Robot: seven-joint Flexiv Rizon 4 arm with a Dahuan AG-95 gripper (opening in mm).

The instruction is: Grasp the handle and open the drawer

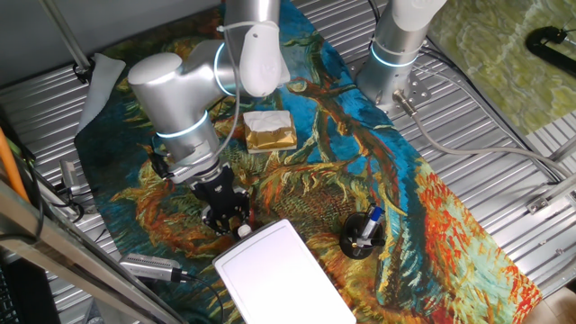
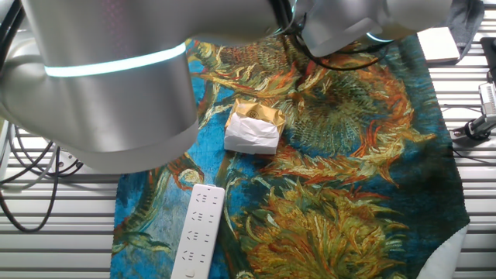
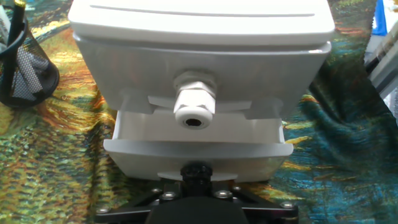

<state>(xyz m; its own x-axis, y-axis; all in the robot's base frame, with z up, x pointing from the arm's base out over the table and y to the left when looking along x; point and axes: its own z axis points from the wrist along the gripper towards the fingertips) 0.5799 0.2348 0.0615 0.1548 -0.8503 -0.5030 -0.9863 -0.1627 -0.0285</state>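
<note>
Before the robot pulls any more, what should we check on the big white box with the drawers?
1. Shallow white plastic lower drawer partly slid out of the white rectangular box: ok.
2. Black two-finger gripper right at the drawer front: ok.
3. Gripper shut on the handle: cannot tell, hidden.
4. Upper round white knob untouched: ok.
5. Black mesh pen cup apart from the box: ok.

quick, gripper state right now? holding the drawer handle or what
gripper: cannot tell. It sits low at the front of the white drawer; the hand view hides the fingertips, so a grip on a handle is not visible.
</note>
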